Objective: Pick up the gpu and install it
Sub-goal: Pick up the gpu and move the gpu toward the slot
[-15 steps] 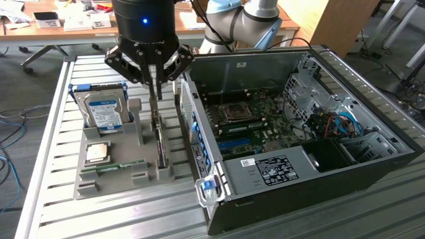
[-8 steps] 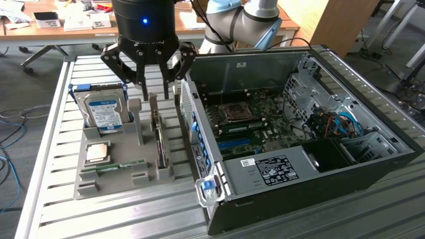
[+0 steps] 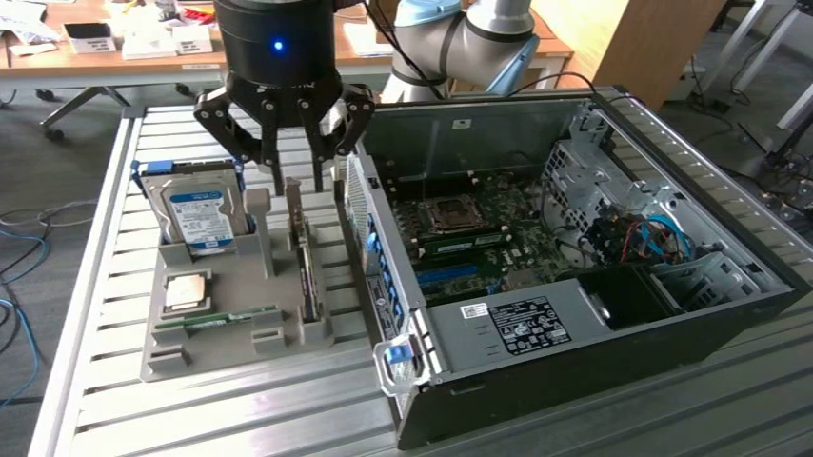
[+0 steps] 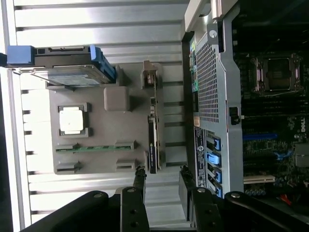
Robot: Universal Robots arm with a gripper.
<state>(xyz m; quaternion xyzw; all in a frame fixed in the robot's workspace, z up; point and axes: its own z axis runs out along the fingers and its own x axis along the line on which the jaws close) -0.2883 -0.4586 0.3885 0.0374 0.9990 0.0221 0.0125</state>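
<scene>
The pincer hangs over the grey holder on the desk, fingers apart and gripping nothing — the gap between them sits above the gpu. The gpu stands on edge in its slot in the holder, just beside the open case, with nothing touching it. The task looks barely begun: no grasp, no lift, and the card not yet in the case — the whole install is left.
</scene>
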